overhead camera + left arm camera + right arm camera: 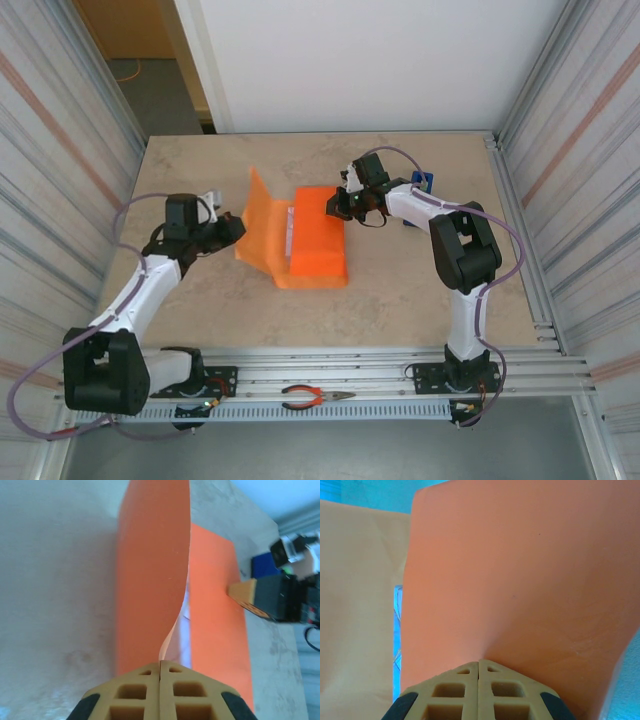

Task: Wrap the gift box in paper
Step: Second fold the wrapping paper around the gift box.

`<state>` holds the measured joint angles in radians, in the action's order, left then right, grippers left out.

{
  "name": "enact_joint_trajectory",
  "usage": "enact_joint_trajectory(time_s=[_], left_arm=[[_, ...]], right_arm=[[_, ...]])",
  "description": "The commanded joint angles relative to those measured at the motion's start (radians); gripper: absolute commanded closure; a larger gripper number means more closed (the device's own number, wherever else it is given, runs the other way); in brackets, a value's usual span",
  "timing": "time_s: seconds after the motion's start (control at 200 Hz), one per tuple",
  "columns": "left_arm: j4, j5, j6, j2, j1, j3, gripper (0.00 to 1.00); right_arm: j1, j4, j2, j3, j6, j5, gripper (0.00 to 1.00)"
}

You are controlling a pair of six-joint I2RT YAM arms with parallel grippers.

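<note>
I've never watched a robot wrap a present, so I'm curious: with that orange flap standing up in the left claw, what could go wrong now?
1. The left gripper pinches only the edge of the paper where it stands upright. Pulled hard, it could slip free or tear.
2. A pale strip shows between the two flaps, and a skewed fold may leave it uncovered.
3. The shut right gripper merely touches the folded side, so the gift box hidden underneath might shift.
</note>
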<state>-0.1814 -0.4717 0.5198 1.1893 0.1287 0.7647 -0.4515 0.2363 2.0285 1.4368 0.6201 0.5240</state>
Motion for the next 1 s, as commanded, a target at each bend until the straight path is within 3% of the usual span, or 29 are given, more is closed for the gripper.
enact_joint_trajectory(time_s=[0.0, 0.411, 0.676, 0.997], left_arm=[[0.041, -0.010, 0.004, -0.002, 0.072, 0.046, 1.00], [0.187, 0.002, 0.242, 0.169, 0.279, 0.112, 0.98], [0.249, 0.001, 0.301, 0.357, 0.409, 0.205, 0.97], [0.267, -0.011, 0.335, 0.489, 0.443, 0.271, 0.95]], right_arm=[[-0.023, 0.067, 0.082, -0.042, 0.013, -0.029, 1.00], [-0.032, 0.060, 0.094, -0.040, 0.021, -0.028, 1.00], [-0.033, 0.057, 0.097, -0.045, 0.024, -0.030, 1.00], [-0.035, 0.054, 0.102, -0.044, 0.027, -0.027, 1.00]])
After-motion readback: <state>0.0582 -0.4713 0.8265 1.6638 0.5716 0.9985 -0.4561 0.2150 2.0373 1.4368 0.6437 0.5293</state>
